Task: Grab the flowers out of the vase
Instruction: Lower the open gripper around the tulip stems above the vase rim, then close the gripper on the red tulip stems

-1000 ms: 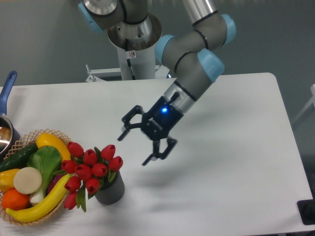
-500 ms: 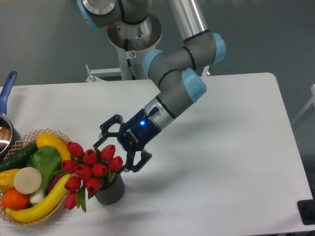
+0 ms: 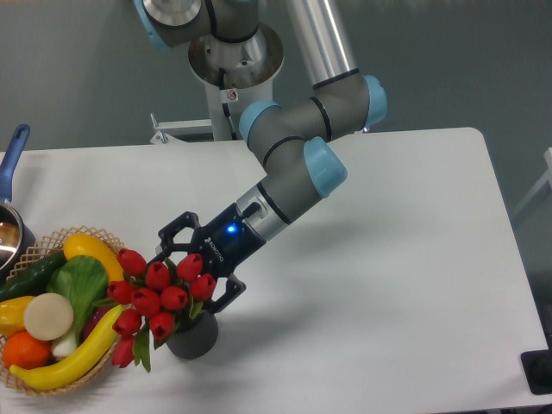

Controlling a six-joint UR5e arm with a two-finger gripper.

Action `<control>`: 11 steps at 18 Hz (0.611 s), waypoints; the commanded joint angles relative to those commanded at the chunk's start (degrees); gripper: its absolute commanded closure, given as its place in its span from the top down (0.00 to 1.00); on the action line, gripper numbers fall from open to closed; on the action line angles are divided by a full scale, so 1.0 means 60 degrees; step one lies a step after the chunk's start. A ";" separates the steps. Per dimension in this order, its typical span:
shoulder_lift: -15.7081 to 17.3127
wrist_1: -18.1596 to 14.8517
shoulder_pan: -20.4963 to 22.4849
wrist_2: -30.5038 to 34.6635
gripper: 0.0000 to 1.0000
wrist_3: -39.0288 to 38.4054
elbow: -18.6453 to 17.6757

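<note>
Reaching down and to the camera's left, well past the spot held a second ago over bare table (image 3: 388, 259), and past the half-second-ago position too. Now at the flowers (image 3: 159, 297), gripper (image 3: 191, 274) spread wide, one finger (image 3: 172, 235) above and behind the buds, the other (image 3: 226, 293) low on the camera's right side just beside the nearest bud. Straddling the upper right part of the bunch, nothing clamped; contact with the buds not possible to judge from this view. Blue light glowing on the gripper body, as before.

Flowers unchanged across the three pictures: red tulip buds bunched tight, green leaves drooping to the camera's left, stems down in the vase (image 3: 193, 338). Vase dark, upright, on the table near the front edge, in the same place as earlier, now partly overhung by the lower finger. Just to the camera's left, nearly touching the leaves, a wicker basket (image 3: 39, 250) holding a yellow banana (image 3: 65, 366), an orange (image 3: 26, 349), a white round vegetable (image 3: 47, 316), a green leafy piece (image 3: 79, 283) and a cucumber (image 3: 30, 276), none of it shifted. At the far left edge, a pot with a blue handle (image 3: 13, 151), likewise unmoved.
</note>
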 joint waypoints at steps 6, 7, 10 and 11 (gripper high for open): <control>-0.0030 0.0000 0.0044 0.0000 0.10 -0.0190 0.0278; -0.0030 -0.0015 0.0044 -0.0015 0.10 -0.0263 0.0366; -0.0001 -0.0015 0.0088 -0.0015 0.09 -0.0964 0.0688; -0.0001 -0.0015 0.0088 -0.0029 0.09 -0.1184 0.0819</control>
